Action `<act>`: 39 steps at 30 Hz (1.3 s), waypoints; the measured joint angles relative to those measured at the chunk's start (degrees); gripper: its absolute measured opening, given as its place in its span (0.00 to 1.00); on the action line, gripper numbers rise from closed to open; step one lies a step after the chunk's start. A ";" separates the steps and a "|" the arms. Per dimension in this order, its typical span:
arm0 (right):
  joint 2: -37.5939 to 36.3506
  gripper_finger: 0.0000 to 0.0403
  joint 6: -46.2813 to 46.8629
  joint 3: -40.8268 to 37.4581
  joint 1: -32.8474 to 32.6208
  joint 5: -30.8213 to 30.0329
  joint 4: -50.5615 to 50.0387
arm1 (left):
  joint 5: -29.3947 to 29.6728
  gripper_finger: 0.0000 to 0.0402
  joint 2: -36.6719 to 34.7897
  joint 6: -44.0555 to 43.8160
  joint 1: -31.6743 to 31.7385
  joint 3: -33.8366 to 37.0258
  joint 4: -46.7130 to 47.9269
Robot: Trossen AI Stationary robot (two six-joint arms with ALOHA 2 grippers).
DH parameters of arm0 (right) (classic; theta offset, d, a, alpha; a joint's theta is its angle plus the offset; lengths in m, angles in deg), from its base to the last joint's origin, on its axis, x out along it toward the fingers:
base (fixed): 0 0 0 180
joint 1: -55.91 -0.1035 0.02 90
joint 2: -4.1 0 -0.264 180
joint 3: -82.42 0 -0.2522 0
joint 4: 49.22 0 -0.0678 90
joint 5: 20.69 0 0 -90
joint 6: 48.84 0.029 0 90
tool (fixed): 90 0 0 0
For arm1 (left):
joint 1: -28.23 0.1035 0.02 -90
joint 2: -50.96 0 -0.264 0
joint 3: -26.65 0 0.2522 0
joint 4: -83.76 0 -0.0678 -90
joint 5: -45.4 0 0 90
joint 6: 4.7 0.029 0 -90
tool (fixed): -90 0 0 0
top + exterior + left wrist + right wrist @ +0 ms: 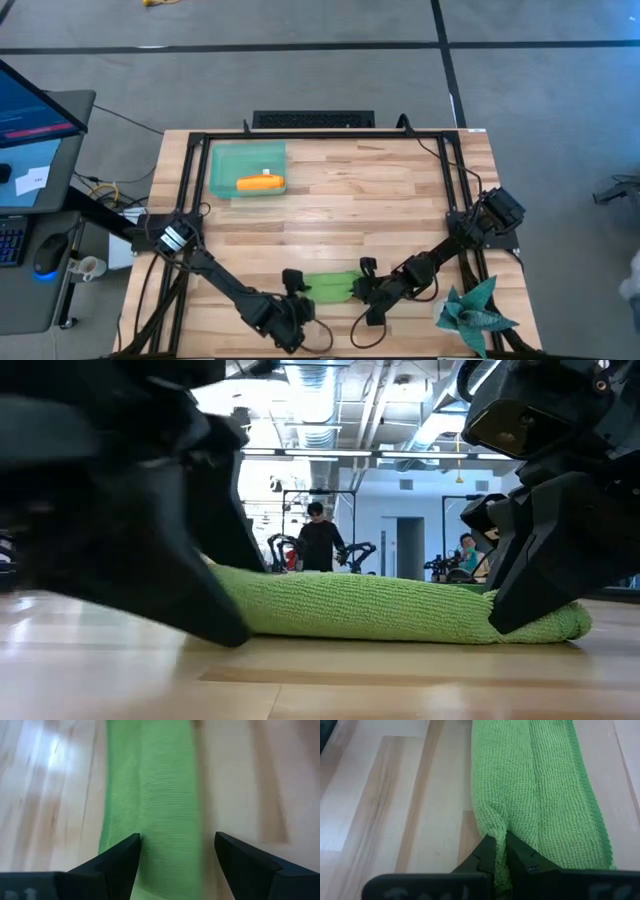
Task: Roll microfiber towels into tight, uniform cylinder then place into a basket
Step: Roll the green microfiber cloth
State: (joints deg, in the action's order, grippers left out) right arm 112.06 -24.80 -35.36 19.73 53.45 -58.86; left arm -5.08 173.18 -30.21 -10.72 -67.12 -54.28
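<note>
Currently the green towel [331, 286] lies folded lengthwise near the table's [380, 200] front edge, between both grippers. Right gripper [499, 851] — jaws pressed together, pinching a fold at one towel end. Left gripper [176, 852] — jaws spread, straddling the opposite end. Orange towel [260, 183] lies rolled inside the basket [225, 162].

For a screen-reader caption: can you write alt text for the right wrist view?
The right gripper is shut, pinching a fold at the near end of the lime green towel. The towel lies as a long folded strip stretching away across the pale wooden table.
</note>
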 joint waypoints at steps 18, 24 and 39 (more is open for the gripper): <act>-1.33 0.10 11.34 0.01 3.81 23.38 1.71 | -13.94 0.05 -1.58 -14.62 2.51 2.29 -1.90; -1.09 0.10 18.52 -0.05 7.30 40.31 3.62 | -32.29 0.07 -2.91 -21.59 5.44 2.23 -6.10; 0.50 0.10 34.71 -0.07 14.53 51.03 4.31 | -49.90 0.05 -3.00 -28.77 8.54 2.53 -11.56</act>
State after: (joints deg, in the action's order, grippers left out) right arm 112.56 9.92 -35.44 34.26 104.48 -54.55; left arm -54.98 170.18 -58.98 -2.18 -64.58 -65.84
